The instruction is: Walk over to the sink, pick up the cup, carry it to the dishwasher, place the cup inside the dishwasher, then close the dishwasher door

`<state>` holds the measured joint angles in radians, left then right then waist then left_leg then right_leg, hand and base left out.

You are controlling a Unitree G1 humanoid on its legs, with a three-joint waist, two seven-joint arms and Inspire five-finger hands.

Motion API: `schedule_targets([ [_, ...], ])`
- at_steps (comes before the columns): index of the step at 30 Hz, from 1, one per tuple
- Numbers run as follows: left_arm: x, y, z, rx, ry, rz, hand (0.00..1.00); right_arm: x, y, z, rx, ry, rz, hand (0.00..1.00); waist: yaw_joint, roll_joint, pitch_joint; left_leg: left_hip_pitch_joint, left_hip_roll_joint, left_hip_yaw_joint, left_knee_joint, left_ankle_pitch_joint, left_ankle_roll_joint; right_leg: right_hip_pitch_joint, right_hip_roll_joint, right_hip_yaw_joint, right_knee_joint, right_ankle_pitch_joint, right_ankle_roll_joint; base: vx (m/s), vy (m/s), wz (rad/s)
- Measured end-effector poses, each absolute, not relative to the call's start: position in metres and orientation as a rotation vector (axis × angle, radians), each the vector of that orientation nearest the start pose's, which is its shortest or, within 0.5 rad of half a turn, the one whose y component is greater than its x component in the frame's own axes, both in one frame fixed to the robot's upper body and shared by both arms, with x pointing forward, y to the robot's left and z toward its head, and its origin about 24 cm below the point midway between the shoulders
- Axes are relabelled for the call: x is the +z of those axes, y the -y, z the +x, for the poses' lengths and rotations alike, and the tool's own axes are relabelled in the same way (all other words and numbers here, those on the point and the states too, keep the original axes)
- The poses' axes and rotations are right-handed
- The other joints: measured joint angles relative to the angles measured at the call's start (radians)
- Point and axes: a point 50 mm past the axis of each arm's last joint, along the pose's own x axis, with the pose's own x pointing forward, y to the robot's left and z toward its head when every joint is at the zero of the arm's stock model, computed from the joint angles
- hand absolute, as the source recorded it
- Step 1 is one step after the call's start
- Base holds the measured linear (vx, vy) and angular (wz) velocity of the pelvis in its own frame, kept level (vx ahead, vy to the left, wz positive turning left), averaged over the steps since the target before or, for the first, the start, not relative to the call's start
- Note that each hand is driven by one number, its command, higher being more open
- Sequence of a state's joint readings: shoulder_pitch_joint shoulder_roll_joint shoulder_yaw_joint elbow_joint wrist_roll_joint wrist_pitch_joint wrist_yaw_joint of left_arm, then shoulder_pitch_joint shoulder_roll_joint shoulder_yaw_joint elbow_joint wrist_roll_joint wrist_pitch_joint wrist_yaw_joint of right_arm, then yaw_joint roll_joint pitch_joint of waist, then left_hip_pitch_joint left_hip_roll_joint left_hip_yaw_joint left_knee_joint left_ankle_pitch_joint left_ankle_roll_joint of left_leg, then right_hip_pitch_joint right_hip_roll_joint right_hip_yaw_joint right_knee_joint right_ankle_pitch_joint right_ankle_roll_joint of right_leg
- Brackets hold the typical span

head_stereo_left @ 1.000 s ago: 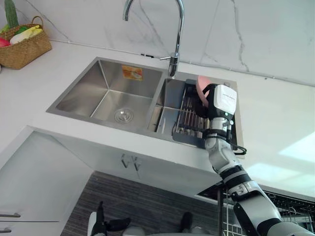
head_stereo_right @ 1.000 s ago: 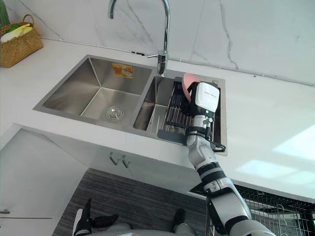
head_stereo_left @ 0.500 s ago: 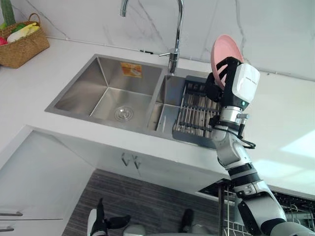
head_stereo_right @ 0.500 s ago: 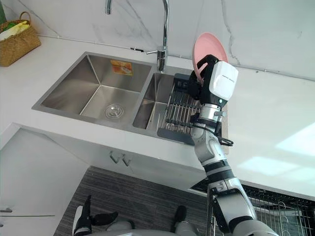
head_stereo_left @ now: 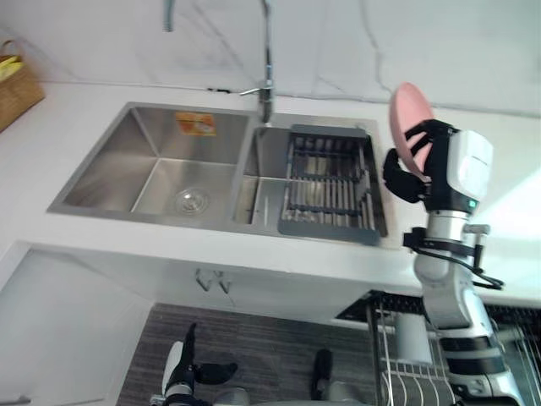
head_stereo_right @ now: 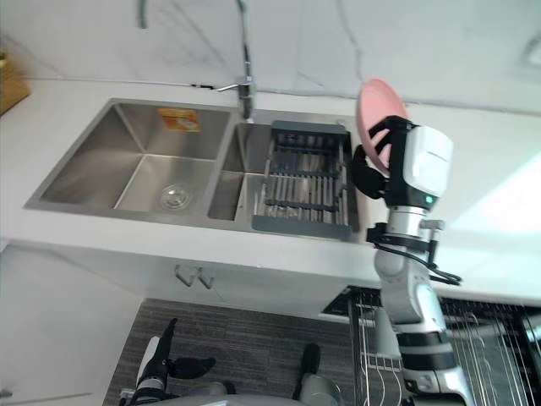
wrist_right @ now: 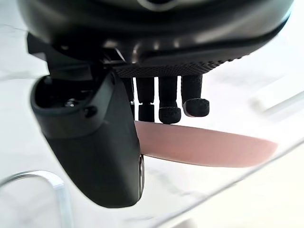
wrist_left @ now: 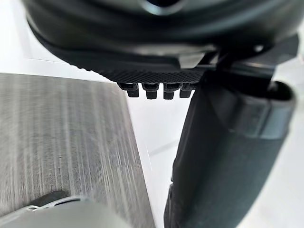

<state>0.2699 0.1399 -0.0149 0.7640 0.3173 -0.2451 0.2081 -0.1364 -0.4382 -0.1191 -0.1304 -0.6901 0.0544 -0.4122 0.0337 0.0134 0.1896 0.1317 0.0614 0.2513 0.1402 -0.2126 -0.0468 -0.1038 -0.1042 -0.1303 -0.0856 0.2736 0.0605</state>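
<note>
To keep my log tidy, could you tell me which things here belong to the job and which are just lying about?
In the job: pink plate, pinched in the right hand; sink; dishwasher rack.
Lying about: drying rack in the sink; tap; wicker basket.

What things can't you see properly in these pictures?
- Pink plate: its lower part is hidden behind the right hand curled round it, left eye view.
- Faucet: the top is cut off by the upper edge, both eye views.
- Basket: mostly cut off by the left edge, left eye view.
- Dishwasher rack: cut off by the bottom edge, right eye view.
- Left hand: too close to tell its pose, left wrist view.
</note>
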Motion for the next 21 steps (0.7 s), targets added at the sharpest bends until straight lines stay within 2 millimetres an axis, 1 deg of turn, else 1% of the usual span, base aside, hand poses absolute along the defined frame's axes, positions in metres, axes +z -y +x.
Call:
schedule_targets([
  [1, -0.128, -0.207, 0.096, 0.070, -0.746, 0.468, 1.00, 0.148, 0.257, 0.258, -0.604, 0.406, -1.071, 0.00, -0.011, -0.015, 0.009, -0.020, -0.009, 0.050, 0.050, -0.029, 0.019, -0.028, -0.001, 0.021, -0.006, -0.053, -0.009, -0.20, 0.093, -1.40],
  [2, -0.128, -0.209, 0.095, 0.068, -0.746, 0.469, 1.00, 0.146, 0.261, 0.257, -0.613, 0.388, -1.074, 0.00, -0.012, -0.011, 0.008, -0.013, -0.011, 0.065, 0.031, -0.029, 0.028, -0.035, -0.010, -0.043, -0.004, -0.096, -0.026, -0.19, 0.076, -1.30],
  [3, -0.128, -0.210, 0.092, 0.071, -0.752, 0.469, 1.00, 0.143, 0.263, 0.256, -0.617, 0.371, -1.077, 0.00, -0.012, 0.000, 0.009, -0.001, -0.003, 0.092, 0.007, -0.022, 0.039, -0.036, -0.018, -0.131, 0.005, -0.146, -0.040, -0.16, 0.081, -1.79],
  [4, -0.129, -0.220, 0.081, 0.098, -0.785, 0.478, 1.00, 0.138, 0.264, 0.257, -0.606, 0.356, -1.080, 0.00, -0.012, 0.009, 0.009, 0.023, 0.029, 0.212, -0.006, -0.008, 0.034, -0.097, -0.093, -0.399, 0.226, -0.226, -0.141, -0.13, 0.092, -1.78],
  [5, -0.130, -0.223, 0.077, 0.117, -0.801, 0.468, 1.00, 0.137, 0.264, 0.257, -0.601, 0.356, -1.082, 0.00, -0.015, 0.008, 0.009, 0.033, 0.036, 0.242, 0.000, -0.014, 0.035, -0.102, -0.128, -0.469, 0.345, -0.257, -0.174, -0.10, 0.084, -1.85],
  [6, -0.131, -0.227, 0.070, 0.154, -0.824, 0.448, 1.00, 0.134, 0.265, 0.258, -0.599, 0.353, -1.092, 0.00, -0.019, 0.008, 0.007, 0.054, 0.045, 0.285, 0.005, -0.020, 0.032, -0.077, -0.176, -0.561, 0.486, -0.309, -0.215, -0.01, 0.031, -1.00],
  [7, -0.130, -0.230, 0.066, 0.178, -0.831, 0.439, 1.00, 0.132, 0.265, 0.258, -0.600, 0.356, -1.101, 0.00, -0.019, 0.007, 0.005, 0.067, 0.050, 0.310, 0.008, -0.022, 0.030, -0.046, -0.202, -0.614, 0.552, -0.344, -0.234, 0.02, -0.012, -1.20],
  [8, -0.130, -0.236, 0.062, 0.217, -0.839, 0.433, 1.00, 0.131, 0.264, 0.258, -0.592, 0.371, -1.116, 0.00, -0.014, 0.000, -0.002, 0.081, 0.057, 0.354, 0.026, -0.027, 0.028, 0.016, -0.237, -0.695, 0.627, -0.415, -0.235, 0.05, -0.072, -1.42],
  [9, -0.128, -0.241, 0.062, 0.251, -0.834, 0.436, 1.00, 0.134, 0.261, 0.258, -0.578, 0.408, -1.135, 0.00, 0.005, -0.011, -0.006, 0.070, 0.068, 0.396, 0.069, -0.039, 0.027, 0.038, -0.224, -0.731, 0.592, -0.422, -0.195, 0.03, -0.098, -1.49],
  [10, -0.128, -0.243, 0.065, 0.270, -0.829, 0.428, 1.00, 0.135, 0.260, 0.259, -0.565, 0.424, -1.143, 0.00, 0.014, -0.007, -0.009, 0.061, 0.074, 0.397, 0.087, -0.048, 0.029, 0.039, -0.186, -0.744, 0.545, -0.410, -0.189, 0.00, -0.123, -1.65],
  [11, -0.128, -0.243, 0.063, 0.289, -0.830, 0.411, 1.00, 0.137, 0.257, 0.259, -0.535, 0.456, -1.168, 0.00, 0.034, -0.008, -0.020, 0.046, 0.088, 0.392, 0.077, -0.056, 0.036, 0.046, -0.100, -0.699, 0.395, -0.354, -0.112, -0.05, -0.121, -1.66],
  [12, -0.127, -0.243, 0.067, 0.291, -0.818, 0.402, 1.00, 0.140, 0.255, 0.259, -0.528, 0.478, -1.185, 0.00, 0.048, 0.011, -0.033, 0.051, 0.097, 0.414, 0.033, -0.055, 0.013, 0.053, -0.002, -0.641, 0.233, -0.274, -0.116, -0.06, -0.104, -1.58],
  [13, -0.127, -0.243, 0.069, 0.293, -0.811, 0.398, 1.00, 0.139, 0.255, 0.259, -0.522, 0.483, -1.186, 0.00, 0.050, 0.005, -0.035, 0.053, 0.100, 0.440, 0.018, -0.044, 0.012, 0.063, 0.032, -0.621, 0.151, -0.230, -0.110, -0.11, -0.112, -1.28],
  [14, -0.127, -0.239, 0.073, 0.295, -0.796, 0.381, 1.00, 0.139, 0.256, 0.257, -0.510, 0.491, -1.197, 0.00, 0.047, 0.004, -0.035, 0.055, 0.109, 0.483, 0.012, -0.028, -0.009, 0.072, 0.061, -0.609, 0.092, -0.230, -0.122, -0.08, -0.069, -0.93],
  [15, -0.129, -0.234, 0.073, 0.289, -0.797, 0.366, 1.00, 0.135, 0.257, 0.255, -0.489, 0.478, -1.206, 0.00, 0.041, 0.002, -0.036, 0.071, 0.111, 0.512, 0.021, -0.026, -0.013, 0.071, 0.047, -0.631, 0.117, -0.237, -0.132, -0.07, -0.059, -0.76],
  [16, -0.130, -0.232, 0.072, 0.287, -0.801, 0.360, 1.00, 0.133, 0.256, 0.254, -0.473, 0.472, -1.209, 0.00, 0.032, 0.000, -0.037, 0.079, 0.111, 0.520, 0.024, -0.026, -0.012, 0.077, 0.051, -0.624, 0.112, -0.227, -0.132, -0.01, -0.023, -0.51],
  [17, -0.130, -0.229, 0.072, 0.285, -0.802, 0.350, 1.00, 0.130, 0.257, 0.251, -0.442, 0.464, -1.216, 0.00, 0.023, -0.002, -0.041, 0.088, 0.113, 0.522, 0.030, -0.025, -0.013, 0.092, 0.071, -0.612, 0.079, -0.205, -0.142, -0.01, -0.038, -0.42],
  [18, -0.131, -0.227, 0.072, 0.287, -0.800, 0.342, 1.00, 0.129, 0.256, 0.249, -0.411, 0.460, -1.219, 0.00, 0.024, -0.005, -0.043, 0.086, 0.116, 0.524, 0.042, -0.025, -0.014, 0.098, 0.089, -0.591, 0.037, -0.183, -0.151, -0.03, -0.063, -0.44],
  [19, -0.132, -0.226, 0.072, 0.290, -0.803, 0.337, 1.00, 0.129, 0.256, 0.248, -0.392, 0.456, -1.222, 0.00, 0.024, -0.005, -0.043, 0.085, 0.117, 0.524, 0.049, -0.025, -0.014, 0.102, 0.096, -0.584, 0.018, -0.174, -0.156, -0.04, -0.051, -0.42],
  [20, -0.133, -0.225, 0.070, 0.306, -0.812, 0.323, 1.00, 0.126, 0.257, 0.245, -0.367, 0.439, -1.229, 0.00, 0.023, -0.005, -0.043, 0.079, 0.121, 0.522, 0.062, -0.024, -0.013, 0.107, 0.101, -0.575, -0.004, -0.166, -0.159, -0.06, -0.038, -0.23],
  [21, -0.134, -0.224, 0.068, 0.316, -0.820, 0.314, 1.00, 0.120, 0.258, 0.243, -0.340, 0.401, -1.238, 0.00, 0.023, -0.005, -0.043, 0.074, 0.124, 0.510, 0.074, -0.024, -0.012, 0.108, 0.102, -0.571, -0.005, -0.170, -0.155, -0.05, -0.007, -0.11],
])
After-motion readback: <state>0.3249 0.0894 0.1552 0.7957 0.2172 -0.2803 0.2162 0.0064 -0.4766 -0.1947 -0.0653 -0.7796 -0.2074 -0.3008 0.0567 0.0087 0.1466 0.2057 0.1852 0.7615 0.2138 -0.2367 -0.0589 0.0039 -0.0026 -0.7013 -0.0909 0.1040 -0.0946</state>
